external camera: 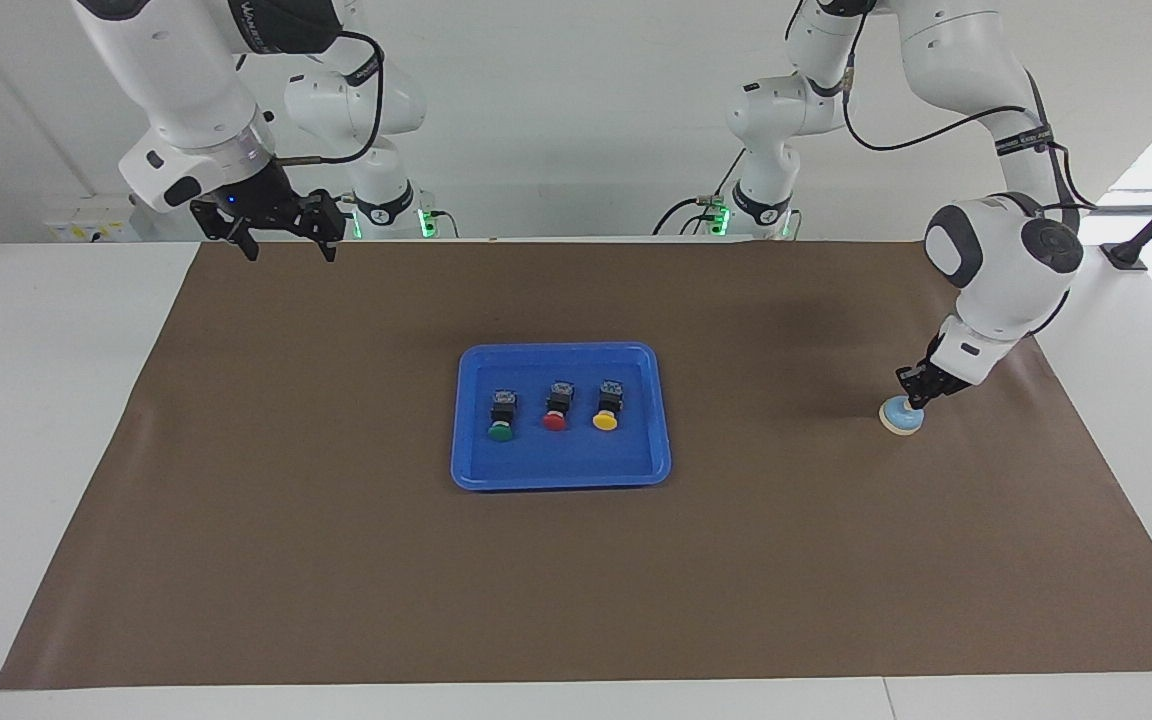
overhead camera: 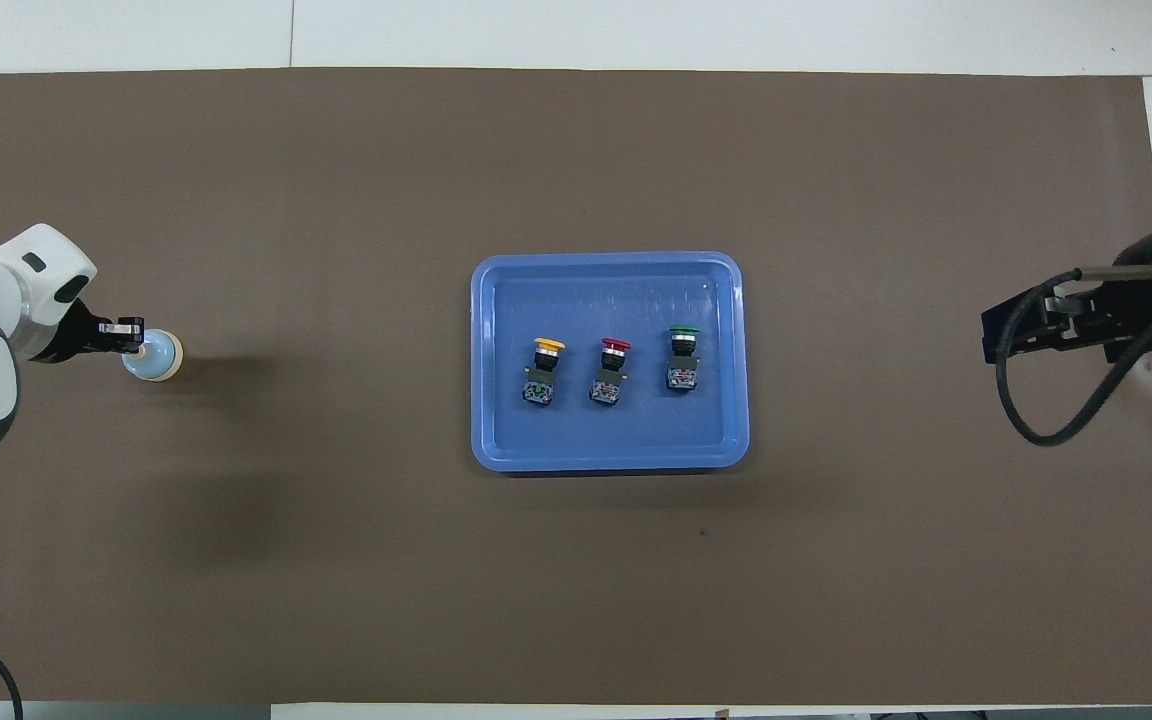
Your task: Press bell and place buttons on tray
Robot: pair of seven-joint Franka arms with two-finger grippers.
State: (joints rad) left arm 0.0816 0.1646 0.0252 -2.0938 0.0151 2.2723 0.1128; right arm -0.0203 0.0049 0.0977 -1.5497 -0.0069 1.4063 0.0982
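Note:
The blue tray (external camera: 561, 351) (overhead camera: 606, 261) lies at the middle of the brown mat. The three buttons lie in it in a row on their sides: green (external camera: 501, 431) (overhead camera: 683, 331), red (external camera: 554, 420) (overhead camera: 616, 346) and yellow (external camera: 605, 420) (overhead camera: 548, 346). The bell (external camera: 902, 417) (overhead camera: 160, 358) stands on the mat toward the left arm's end. My left gripper (external camera: 913, 398) (overhead camera: 136, 340) is shut, its tips down on the bell's top, hiding the knob. My right gripper (external camera: 289, 244) (overhead camera: 988, 336) is open and empty, raised over the mat's edge at the right arm's end, waiting.
The brown mat (external camera: 336, 550) covers most of the white table. A black cable loops from the right wrist (overhead camera: 1056, 420).

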